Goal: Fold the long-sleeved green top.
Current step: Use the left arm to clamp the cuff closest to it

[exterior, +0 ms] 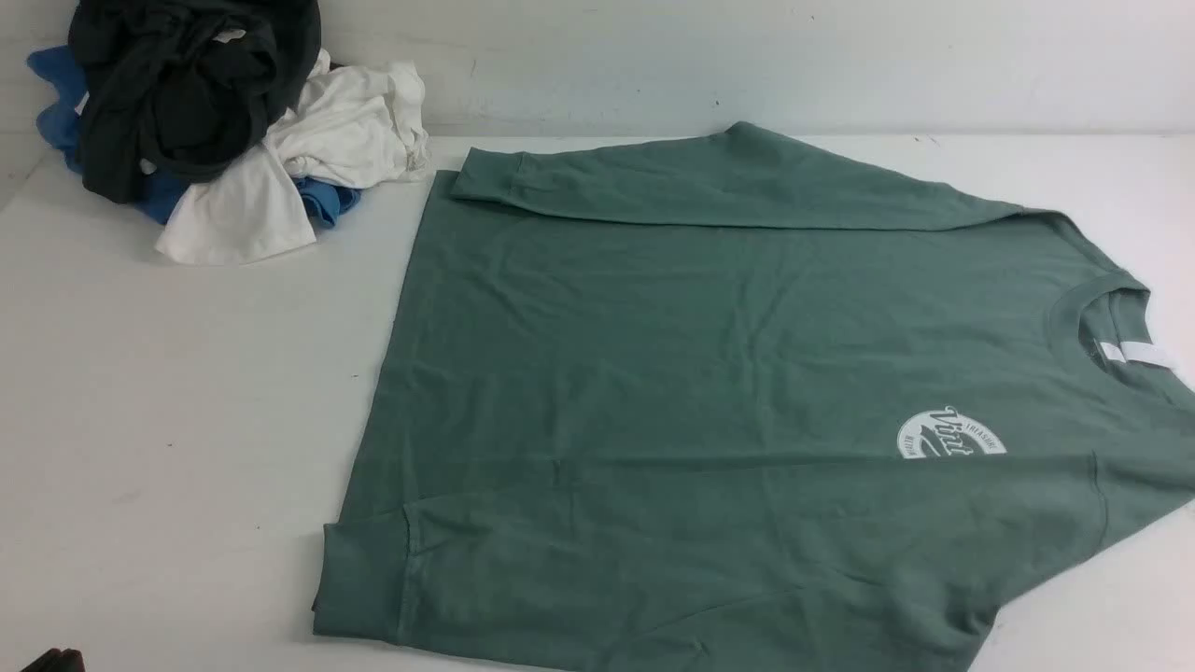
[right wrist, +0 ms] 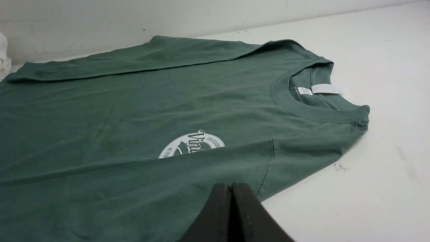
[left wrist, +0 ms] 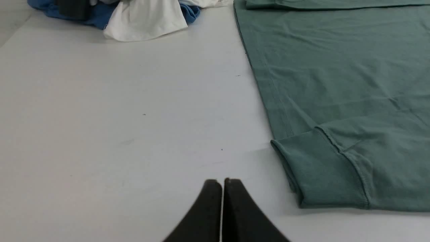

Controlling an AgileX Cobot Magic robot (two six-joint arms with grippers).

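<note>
Green long-sleeved top (exterior: pixel 709 355) lies spread on the white table (exterior: pixel 205 401), neck toward the right, both sleeves folded over the body, the near one partly covering the logo (exterior: pixel 950 434). A black garment (exterior: pixel 201 93) sits on white (exterior: pixel 345 121) and blue garments (exterior: pixel 61 103) at the far left. Bare tabletop separates the top's hem from the near left edge of view. Left gripper (left wrist: pixel 222 181) and right gripper (right wrist: pixel 231 186) are both closed, holding nothing.

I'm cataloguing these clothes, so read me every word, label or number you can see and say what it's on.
"Vint", cut off by a fold: chest logo of the green top.
"TREASUR", cut off: same logo.
"EALTH", start unclear: same logo.
Neck label: print too small to read.
</note>
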